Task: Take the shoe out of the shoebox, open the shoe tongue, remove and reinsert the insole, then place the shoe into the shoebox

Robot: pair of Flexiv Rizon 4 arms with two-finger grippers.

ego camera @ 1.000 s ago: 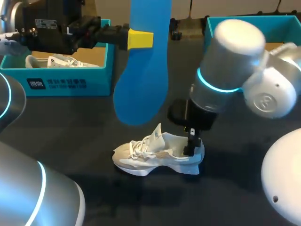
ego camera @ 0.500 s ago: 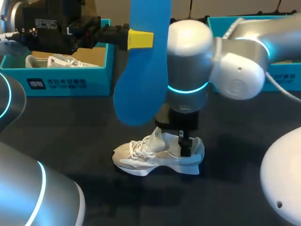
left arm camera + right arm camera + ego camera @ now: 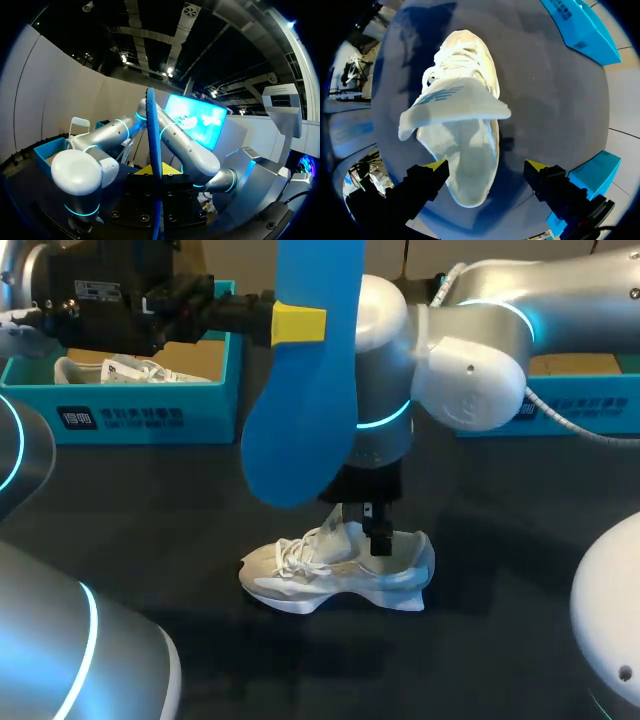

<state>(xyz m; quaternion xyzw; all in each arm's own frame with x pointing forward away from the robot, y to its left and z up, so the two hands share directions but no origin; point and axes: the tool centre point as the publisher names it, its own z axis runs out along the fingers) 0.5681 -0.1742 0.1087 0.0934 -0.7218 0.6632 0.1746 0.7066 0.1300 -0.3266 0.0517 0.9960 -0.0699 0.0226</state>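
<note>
The right arm [image 3: 470,370] and left arm [image 3: 50,640] are rounded silver-grey with cyan rings [image 3: 385,418]. A white cable [image 3: 575,427] runs along the right arm, and the black fingers [image 3: 415,187] have yellow tips.

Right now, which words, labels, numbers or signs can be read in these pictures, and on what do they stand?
Nothing is readable:
Left shoebox, front wall: white print, too blurred to read.
Right shoebox, front wall: white print, blurred.
Left arm's black wrist block: white label, too small.
Shoe tongue: dark mark, not legible.
</note>
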